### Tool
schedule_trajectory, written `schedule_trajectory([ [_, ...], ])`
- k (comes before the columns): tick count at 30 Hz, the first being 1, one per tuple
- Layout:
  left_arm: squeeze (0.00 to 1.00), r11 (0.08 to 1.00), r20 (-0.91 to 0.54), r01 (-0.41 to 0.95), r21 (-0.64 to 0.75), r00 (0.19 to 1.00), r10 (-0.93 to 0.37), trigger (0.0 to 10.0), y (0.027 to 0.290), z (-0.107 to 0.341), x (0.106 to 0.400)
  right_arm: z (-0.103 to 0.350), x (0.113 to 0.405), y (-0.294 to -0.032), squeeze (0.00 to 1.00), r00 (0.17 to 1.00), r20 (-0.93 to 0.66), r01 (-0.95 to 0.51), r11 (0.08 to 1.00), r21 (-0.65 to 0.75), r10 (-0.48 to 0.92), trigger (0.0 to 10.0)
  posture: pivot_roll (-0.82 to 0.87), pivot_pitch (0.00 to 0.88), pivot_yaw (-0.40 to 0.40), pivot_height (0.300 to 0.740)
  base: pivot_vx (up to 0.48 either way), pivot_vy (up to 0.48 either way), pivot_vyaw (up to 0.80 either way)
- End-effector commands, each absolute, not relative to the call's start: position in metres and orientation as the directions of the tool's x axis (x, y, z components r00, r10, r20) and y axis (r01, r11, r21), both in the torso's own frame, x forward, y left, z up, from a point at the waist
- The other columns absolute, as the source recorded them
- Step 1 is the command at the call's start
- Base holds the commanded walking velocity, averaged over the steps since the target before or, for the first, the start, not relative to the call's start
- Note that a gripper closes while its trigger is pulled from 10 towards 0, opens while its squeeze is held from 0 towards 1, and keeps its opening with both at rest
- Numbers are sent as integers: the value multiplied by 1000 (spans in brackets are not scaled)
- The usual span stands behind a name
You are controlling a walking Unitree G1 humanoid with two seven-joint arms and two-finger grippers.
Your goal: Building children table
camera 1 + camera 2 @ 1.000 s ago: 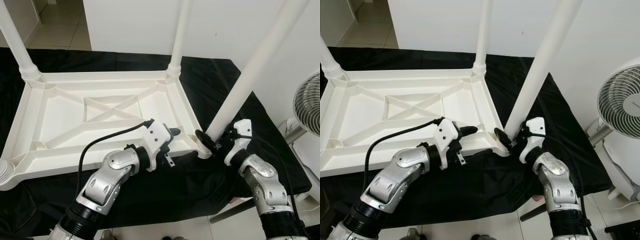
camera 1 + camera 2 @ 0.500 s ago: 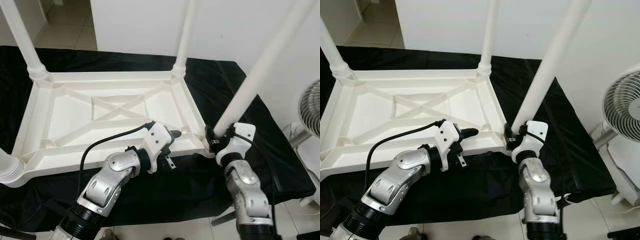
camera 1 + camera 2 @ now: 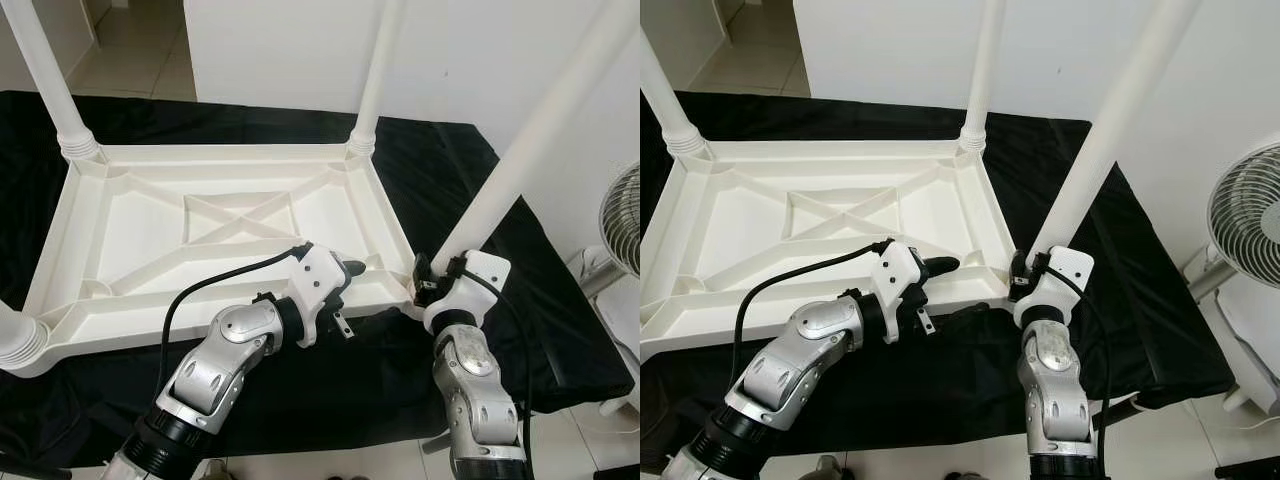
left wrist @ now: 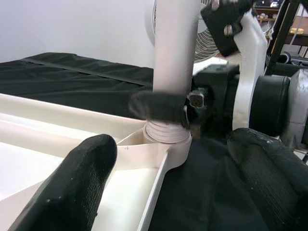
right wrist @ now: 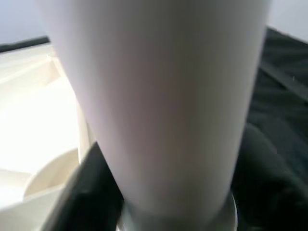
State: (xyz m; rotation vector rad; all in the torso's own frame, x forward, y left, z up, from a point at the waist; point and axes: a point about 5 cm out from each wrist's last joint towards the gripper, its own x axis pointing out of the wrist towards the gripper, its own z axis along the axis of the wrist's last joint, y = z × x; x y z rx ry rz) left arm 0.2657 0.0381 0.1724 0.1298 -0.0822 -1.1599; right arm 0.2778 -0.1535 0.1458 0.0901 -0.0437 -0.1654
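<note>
Right gripper (image 3: 432, 283) jaws clamped on the base of the near-right leg (image 3: 520, 160), at its corner socket. Left gripper (image 3: 350, 272) jaws spread, resting at the near rim of the upturned white tabletop (image 3: 215, 255). All on a black-draped surface (image 3: 520, 300).

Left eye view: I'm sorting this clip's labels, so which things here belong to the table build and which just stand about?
Part of the job:
upturned white tabletop
near-right leg, gripped at its base by the right gripper
three other fitted legs
left gripper, open over the tabletop's near rim

Just standing about:
black cloth
white fan
</note>
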Motion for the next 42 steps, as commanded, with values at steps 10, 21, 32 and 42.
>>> schedule_trajectory([
  [10,0,381,2,913,144,385,-923,10000,33,172,263,149,286,-176,894,997,51,-60,996,63,57,10000,33,74,-102,740,0,0,0],
  [21,0,391,9,908,150,395,-919,10000,34,175,267,153,294,-185,0,901,10,-432,900,-59,434,10000,39,78,-101,740,0,0,0],
  [32,0,410,15,899,153,412,-911,10000,36,177,268,145,308,-177,0,820,-49,-572,812,-116,571,2392,52,90,-95,740,0,0,0],
  [42,0,419,16,896,147,421,-907,10000,37,177,267,141,308,-178,0,813,-45,-583,808,-85,581,0,61,101,-98,740,0,0,0],
])
